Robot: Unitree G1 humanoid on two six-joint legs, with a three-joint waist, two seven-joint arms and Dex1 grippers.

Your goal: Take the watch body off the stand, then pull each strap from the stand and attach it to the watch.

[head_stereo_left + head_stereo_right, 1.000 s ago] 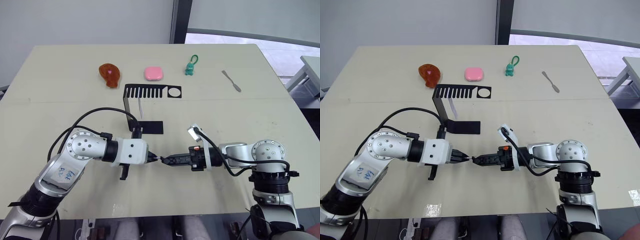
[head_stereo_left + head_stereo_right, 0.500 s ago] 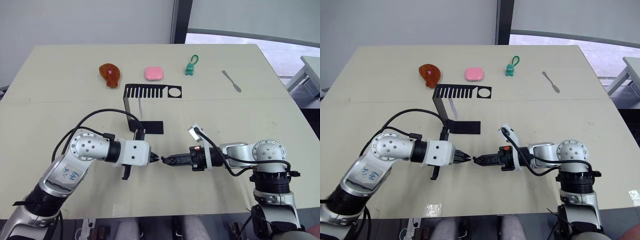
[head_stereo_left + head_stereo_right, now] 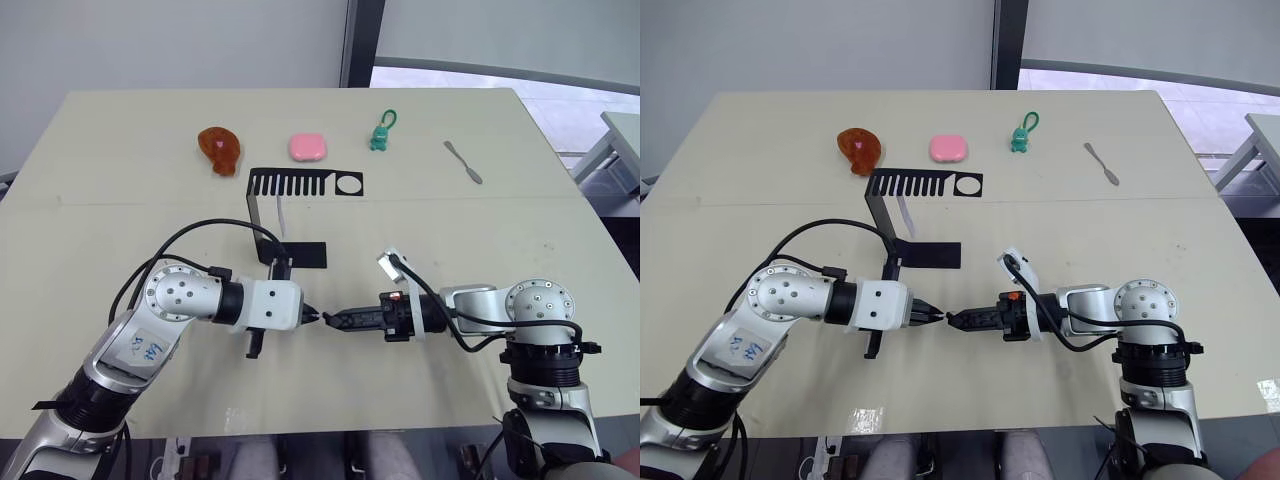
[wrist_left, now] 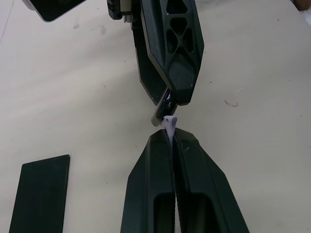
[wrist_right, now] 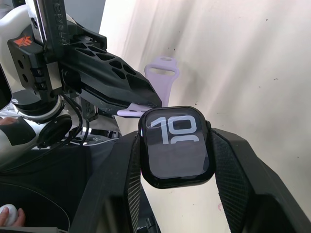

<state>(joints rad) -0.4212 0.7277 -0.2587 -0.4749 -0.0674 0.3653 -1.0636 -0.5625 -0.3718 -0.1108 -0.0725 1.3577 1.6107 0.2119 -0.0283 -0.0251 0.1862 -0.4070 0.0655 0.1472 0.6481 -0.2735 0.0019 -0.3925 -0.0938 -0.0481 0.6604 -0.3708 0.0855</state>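
Near the table's front middle my two grippers meet tip to tip. My left gripper (image 3: 312,316) is shut on a pale lavender strap (image 5: 163,77), whose tip (image 4: 169,122) pokes out between the fingers. My right gripper (image 3: 334,320) is shut on the watch body (image 5: 176,145), a black case with light digits on its screen. The strap's tip touches the watch body's edge (image 4: 163,109). Behind them stands the black stand (image 3: 300,184) with its comb-slotted bar. A second pale strap (image 3: 281,216) hangs from that bar above the flat base (image 3: 305,255).
Along the far side of the table lie a brown drumstick-shaped toy (image 3: 219,149), a pink case (image 3: 307,147), a green keychain figure (image 3: 381,133) and a grey metal tool (image 3: 463,161). My left arm's cable (image 3: 400,270) loops up just behind the grippers.
My left arm has edged slightly rightwards, bringing the strap's tip up to the watch body. The right arm has stayed still.
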